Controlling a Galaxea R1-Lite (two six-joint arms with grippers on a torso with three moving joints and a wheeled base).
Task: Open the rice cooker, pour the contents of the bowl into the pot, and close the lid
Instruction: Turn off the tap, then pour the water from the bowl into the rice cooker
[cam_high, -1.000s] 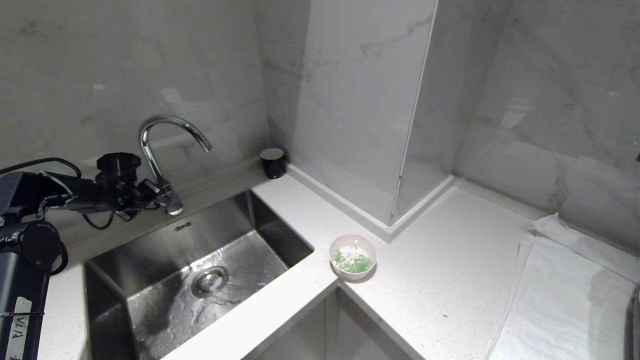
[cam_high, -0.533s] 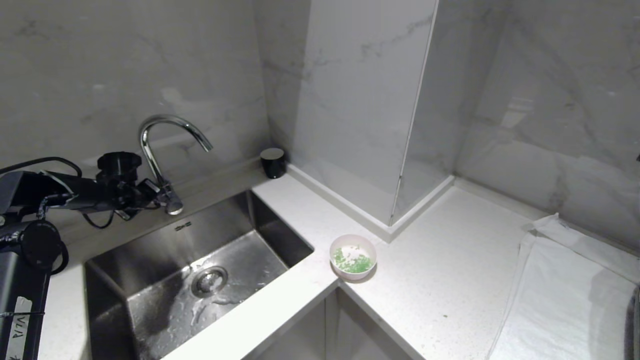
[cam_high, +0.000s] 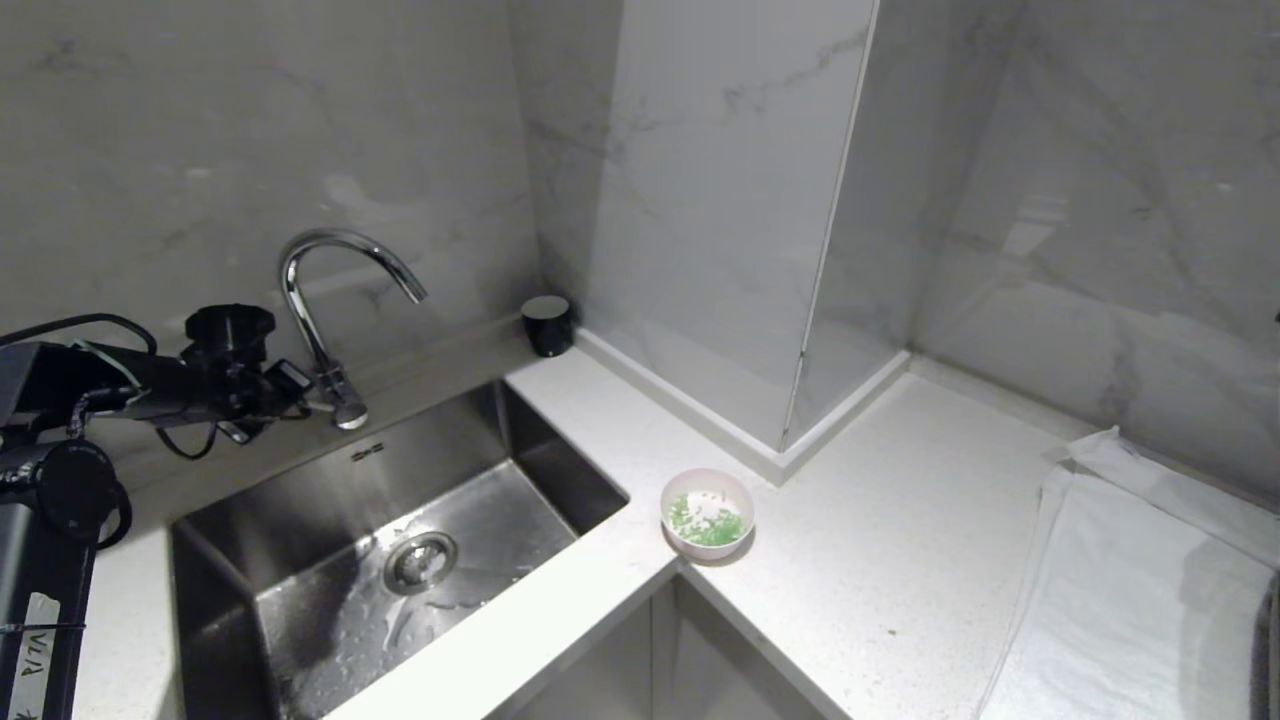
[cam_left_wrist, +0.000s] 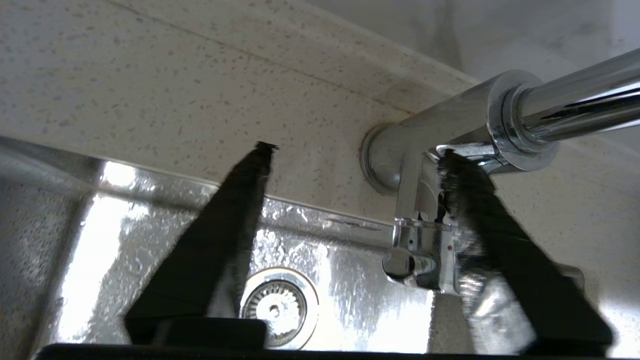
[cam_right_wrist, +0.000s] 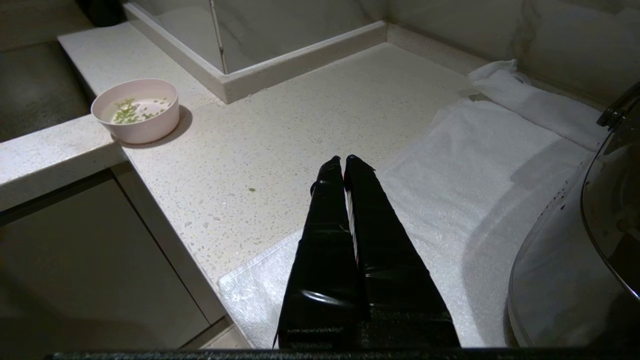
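Showing only in the right wrist view: the rice cooker (cam_right_wrist: 565, 260).

Sink (cam_high: 400, 540) set into the desk (cam_high: 880, 560) at left, tap (cam_high: 330, 300) behind it. Bowl (cam_high: 706, 513) stands on the desk at the sink's right corner, contents (cam_high: 708, 524) inside. Cup (cam_high: 547, 325) in the back corner. Towel (cam_high: 1130, 590) lies on the desk, far right.
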